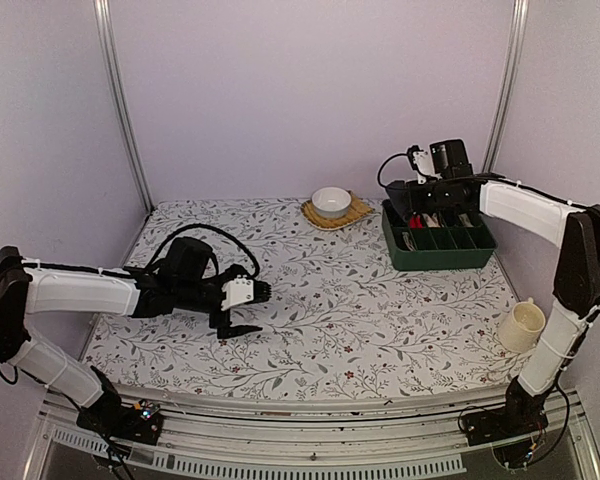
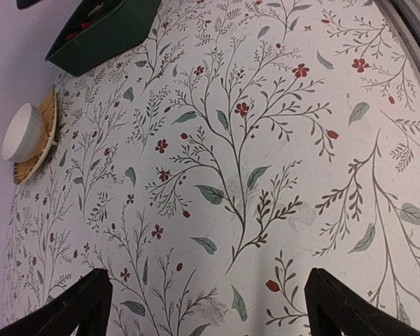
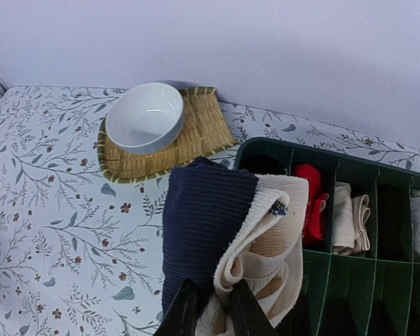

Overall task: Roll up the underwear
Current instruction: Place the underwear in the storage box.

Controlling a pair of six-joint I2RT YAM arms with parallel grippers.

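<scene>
The underwear is in view as rolled cloths; none lies on the floral table [image 1: 360,310]. My right gripper [image 3: 213,283] is shut on a rolled bundle of dark navy ribbed cloth [image 3: 203,217] and cream cloth [image 3: 276,231]. It holds the bundle over the left end of the green divided organizer [image 3: 350,280], at the table's back right [image 1: 412,190]. My left gripper [image 1: 248,310] hovers low over the bare left-middle of the table. It is wide open, with only tabletop between its black fingers [image 2: 80,308].
A white bowl [image 1: 331,201] sits on a woven mat [image 1: 352,212] at the back centre. The organizer [image 1: 438,240] holds red [image 3: 308,199] and cream [image 3: 351,217] rolled cloths. A cream cup [image 1: 520,326] is by the right arm. Walls close the back and sides.
</scene>
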